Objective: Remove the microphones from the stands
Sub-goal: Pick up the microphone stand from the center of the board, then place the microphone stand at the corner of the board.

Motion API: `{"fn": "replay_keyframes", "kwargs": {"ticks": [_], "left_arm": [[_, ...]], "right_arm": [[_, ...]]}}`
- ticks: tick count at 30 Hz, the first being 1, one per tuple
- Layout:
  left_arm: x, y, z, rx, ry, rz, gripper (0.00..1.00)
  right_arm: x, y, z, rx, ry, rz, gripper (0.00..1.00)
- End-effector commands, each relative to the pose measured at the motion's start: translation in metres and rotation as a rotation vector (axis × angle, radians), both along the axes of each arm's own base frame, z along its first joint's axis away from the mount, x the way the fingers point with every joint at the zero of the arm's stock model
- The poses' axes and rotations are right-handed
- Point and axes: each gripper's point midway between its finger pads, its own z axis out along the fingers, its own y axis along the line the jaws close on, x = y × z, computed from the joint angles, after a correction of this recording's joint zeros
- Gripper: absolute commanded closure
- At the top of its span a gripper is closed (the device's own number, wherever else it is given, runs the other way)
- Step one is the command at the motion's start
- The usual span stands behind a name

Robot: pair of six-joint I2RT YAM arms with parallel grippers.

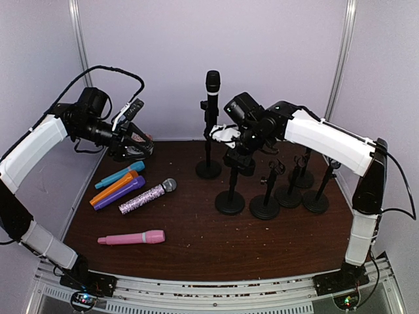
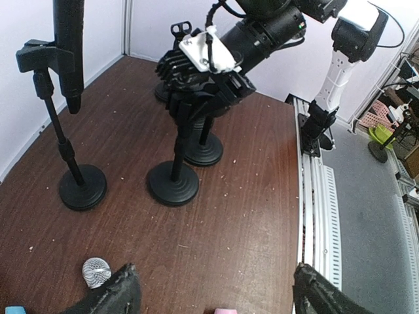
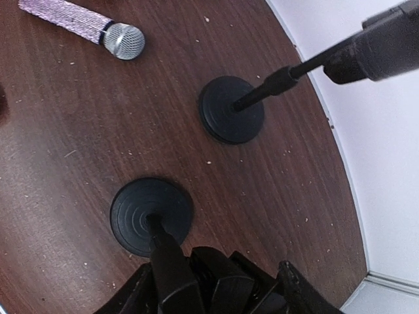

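A black microphone (image 1: 213, 85) stands upright in the clip of the back stand (image 1: 208, 170); the right wrist view shows it at the upper right (image 3: 380, 52). My right gripper (image 3: 216, 288) sits at the top of a neighbouring stand (image 3: 151, 216) that holds no microphone. Its jaws stand on either side of that stand's clip, with a narrow gap on one side. That stand's base (image 1: 230, 203) is in front of the microphone's stand. My left gripper (image 2: 215, 275) hangs open and holds nothing, high over the table's left side (image 1: 134, 140).
Several loose microphones lie on the left: a glittery one (image 1: 147, 195), a pink one (image 1: 133, 238), a purple one (image 1: 119, 193), an orange one (image 1: 112, 188) and a blue one (image 1: 119, 175). Several empty stands (image 1: 288, 195) cluster under my right arm. White walls enclose the back and sides.
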Motion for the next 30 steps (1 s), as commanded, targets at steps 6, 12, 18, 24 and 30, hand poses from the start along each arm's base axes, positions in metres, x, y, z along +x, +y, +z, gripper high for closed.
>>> {"fn": "replay_keyframes", "kwargs": {"ticks": [6, 12, 18, 24, 30], "left_arm": [[0.003, -0.002, 0.011, -0.022, -0.031, -0.010, 0.18], [0.003, -0.002, 0.007, -0.015, -0.024, -0.010, 0.18], [0.013, -0.003, 0.001, -0.008, 0.004, 0.011, 0.17], [0.021, -0.003, -0.004, 0.011, 0.015, 0.038, 0.12], [0.033, 0.008, -0.003, 0.071, -0.029, 0.143, 0.02]], "right_arm": [[0.079, -0.066, 0.026, -0.043, -0.128, -0.313, 0.92], [0.116, -0.105, 0.028, -0.055, -0.198, -0.488, 0.91], [0.130, -0.116, 0.029, 0.039, -0.161, -0.563, 0.60], [0.134, -0.113, 0.057, 0.173, -0.210, -0.600, 0.11], [0.130, -0.112, 0.136, 0.414, -0.356, -0.631, 0.00]]}}
